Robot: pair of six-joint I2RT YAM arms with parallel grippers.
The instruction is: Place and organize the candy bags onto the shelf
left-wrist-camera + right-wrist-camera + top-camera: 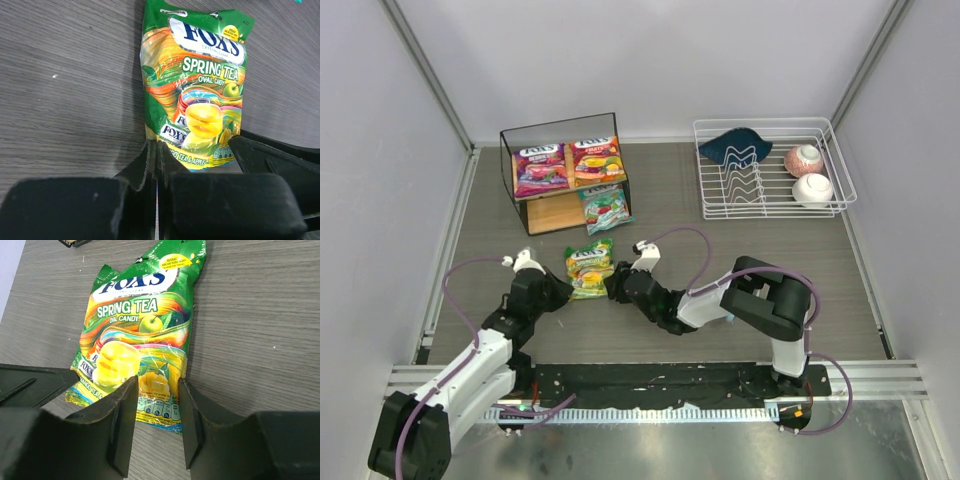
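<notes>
The yellow-green candy bag lies flat on the table between my two grippers; it also shows in the left wrist view and the right wrist view. My left gripper is shut, its tips against the bag's near left corner; I cannot tell whether it pinches the edge. My right gripper is open, its jaws astride the bag's near right corner. The shelf holds the purple-magenta bag and the red-orange bag on its top board. The teal-green bag lies at its lower front.
A white wire dish rack stands at the back right with a dark blue item and two bowls. White walls enclose the table on three sides.
</notes>
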